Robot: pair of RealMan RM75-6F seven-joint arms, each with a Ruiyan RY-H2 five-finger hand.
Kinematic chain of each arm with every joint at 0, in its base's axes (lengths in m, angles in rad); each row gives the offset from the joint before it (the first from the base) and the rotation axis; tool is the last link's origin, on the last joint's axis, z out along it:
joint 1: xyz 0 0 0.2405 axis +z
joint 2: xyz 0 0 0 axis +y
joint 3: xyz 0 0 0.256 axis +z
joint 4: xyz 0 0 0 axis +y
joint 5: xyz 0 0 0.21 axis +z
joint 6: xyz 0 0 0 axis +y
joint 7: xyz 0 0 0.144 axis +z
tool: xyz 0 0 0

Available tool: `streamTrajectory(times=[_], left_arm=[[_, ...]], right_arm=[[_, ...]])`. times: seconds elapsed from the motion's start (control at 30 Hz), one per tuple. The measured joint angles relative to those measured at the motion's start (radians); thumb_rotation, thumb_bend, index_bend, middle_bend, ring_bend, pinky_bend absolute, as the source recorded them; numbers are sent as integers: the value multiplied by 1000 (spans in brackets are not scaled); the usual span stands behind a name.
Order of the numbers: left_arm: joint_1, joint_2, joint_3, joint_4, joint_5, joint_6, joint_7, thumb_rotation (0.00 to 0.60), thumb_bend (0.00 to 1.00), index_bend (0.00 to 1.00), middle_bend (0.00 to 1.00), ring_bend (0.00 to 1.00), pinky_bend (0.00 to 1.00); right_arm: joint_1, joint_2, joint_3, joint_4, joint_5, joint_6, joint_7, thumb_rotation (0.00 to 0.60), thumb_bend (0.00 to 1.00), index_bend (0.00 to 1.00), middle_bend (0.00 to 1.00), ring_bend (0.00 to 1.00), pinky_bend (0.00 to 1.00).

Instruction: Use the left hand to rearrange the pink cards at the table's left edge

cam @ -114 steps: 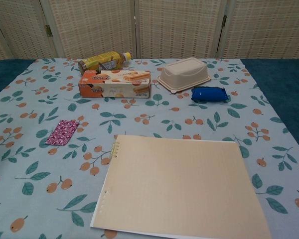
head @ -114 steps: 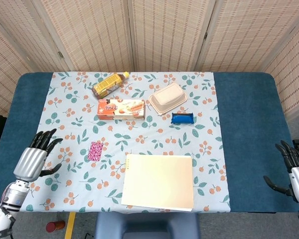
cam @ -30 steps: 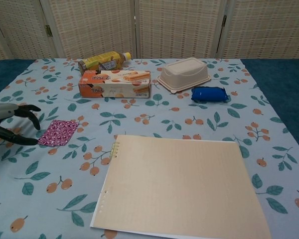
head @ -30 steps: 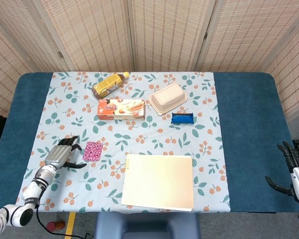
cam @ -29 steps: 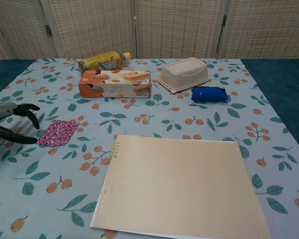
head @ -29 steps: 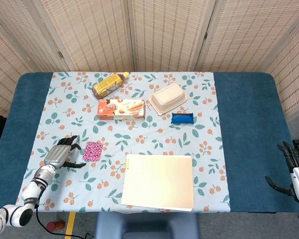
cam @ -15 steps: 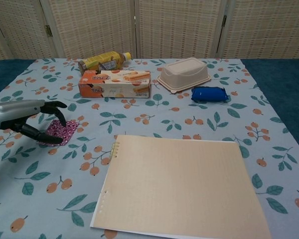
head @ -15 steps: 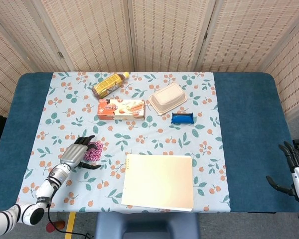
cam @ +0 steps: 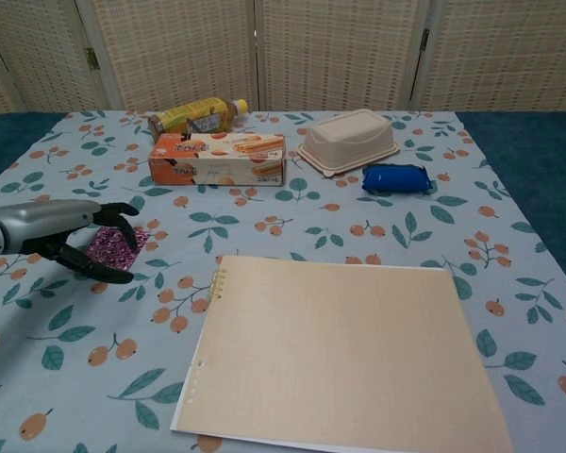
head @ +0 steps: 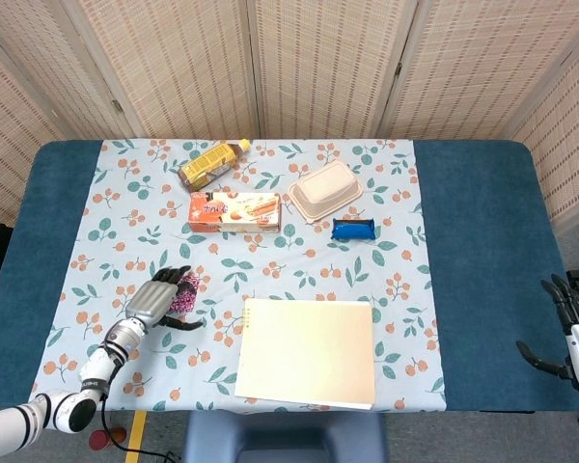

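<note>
Reaching over the pink cards point(cam: 113, 245) from the 9 o'clock side: left hand point(head: 154, 299), palm down, low over the floral cloth point(head: 299, 260). Fingers point(cam: 123, 215) curled in an arc above the cards, thumb out along the near side; gap between thumb and fingers wide, nothing lifted. Cannot tell whether any fingertip actually touches the cards. Cards flat on the cloth toward the 8 o'clock part of the tabletop point(head: 482, 241), partly covered by the fingers in the head view, much of the pink face showing; more of the patterned face exposed in the chest view.

Right hand point(head: 571, 333) at the far 4 o'clock edge, off the cloth, fingers spread, empty.

Elsewhere on the cloth:
- Beige notebook point(head: 307, 350) at 6 o'clock, flat, binding edge toward the cards, well apart from them.
- Biscuit box point(head: 234, 210) near centre, lying on its long side.
- Yellow bottle point(head: 210, 162) on its side at 11 o'clock, just behind the box, cap toward 1 o'clock.
- Cream takeaway container point(head: 323, 190), lid closed, just right of the box at 12 to 1 o'clock.
- Blue packet point(head: 354, 230) just beside the container on its near right side.

Woven screen panels point(head: 318, 68) behind the tabletop at 12 o'clock.
</note>
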State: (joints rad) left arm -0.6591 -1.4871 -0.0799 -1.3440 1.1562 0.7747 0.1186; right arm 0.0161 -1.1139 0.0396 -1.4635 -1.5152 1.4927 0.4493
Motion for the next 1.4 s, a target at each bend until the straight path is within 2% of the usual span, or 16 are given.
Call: streamTrajectory(times=[0.3,1.4], left_arm=[[2,-4,7,13,-16,-1,9,302,135,299,0,0,0],[68,68,16,79,-77,-5,-54,304,135,290,0,0,0]], right_arm=[[-1,1,0,-5,1,-1,-4,600,284,44,0,0,0],[0,4,1,-11,-1,-3,-6,600,284,44,0,0,0]])
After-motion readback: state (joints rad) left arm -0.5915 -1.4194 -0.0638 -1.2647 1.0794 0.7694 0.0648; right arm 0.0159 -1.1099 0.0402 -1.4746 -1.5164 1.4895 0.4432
